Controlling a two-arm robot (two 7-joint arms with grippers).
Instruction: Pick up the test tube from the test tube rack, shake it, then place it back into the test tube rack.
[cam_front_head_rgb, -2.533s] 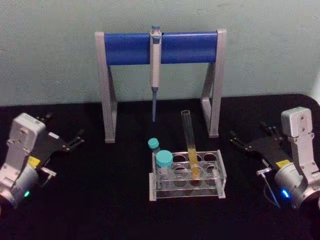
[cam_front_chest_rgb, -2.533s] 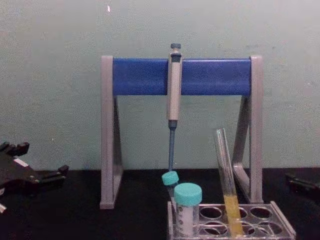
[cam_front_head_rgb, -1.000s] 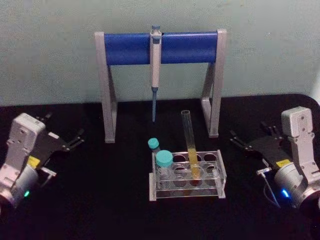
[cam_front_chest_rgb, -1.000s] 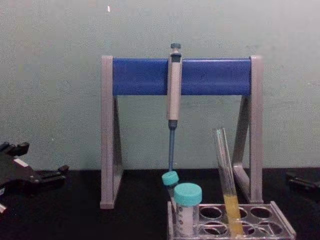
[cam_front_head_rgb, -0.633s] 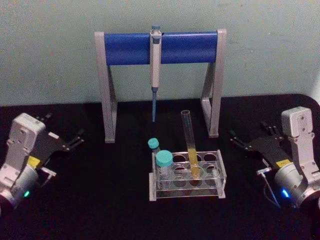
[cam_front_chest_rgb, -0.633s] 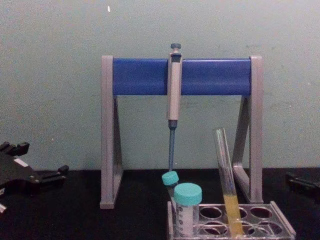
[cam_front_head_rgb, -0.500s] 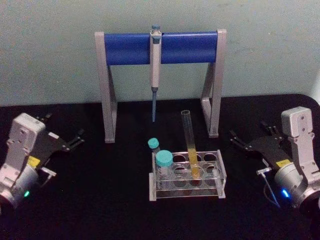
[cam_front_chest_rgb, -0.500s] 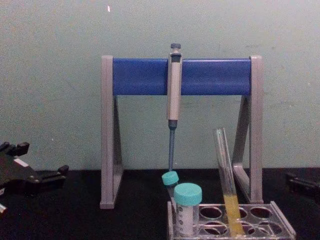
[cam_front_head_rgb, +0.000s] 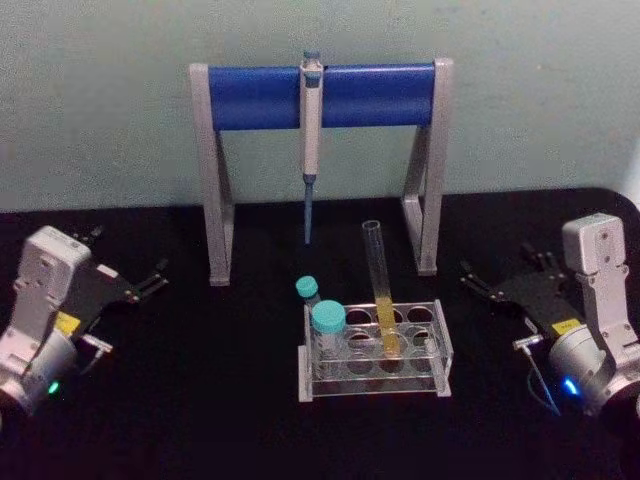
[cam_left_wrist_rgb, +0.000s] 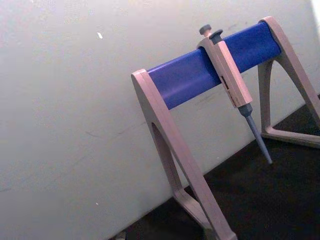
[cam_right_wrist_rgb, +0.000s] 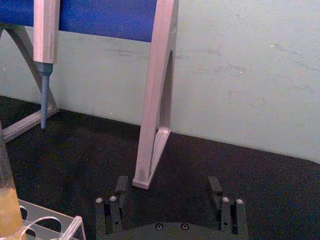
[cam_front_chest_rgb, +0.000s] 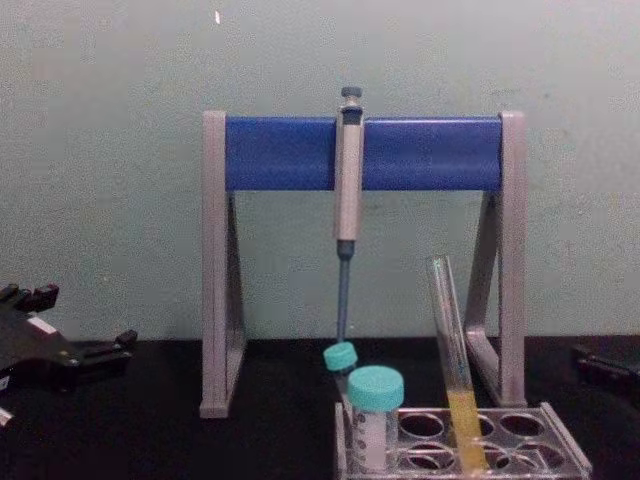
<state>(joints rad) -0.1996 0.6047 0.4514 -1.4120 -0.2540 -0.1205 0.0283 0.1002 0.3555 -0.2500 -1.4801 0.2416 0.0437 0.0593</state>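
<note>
Both grippers sat parked well apart from the test tube rack (cam_front_head_rgb: 375, 350): left gripper (cam_front_head_rgb: 150, 279) and right gripper (cam_front_head_rgb: 478, 286), jaws apart, empty. Test tube (cam_front_head_rgb: 379, 287) leaned in a front-row hole, loose fit, upper glass exposed for a side grasp.

Each arm ended in a pale grey, boxy wrist housing above a rounded silver joint. The left gripper (cam_front_head_rgb: 128, 284) and right gripper (cam_front_head_rgb: 500, 287) were black, with angular plates and thin dark fingers. Each carried a small yellow label. A green light glowed on the left joint, a blue one on the right, where a thin cable looped. Small screws dotted the right gripper's base
</note>
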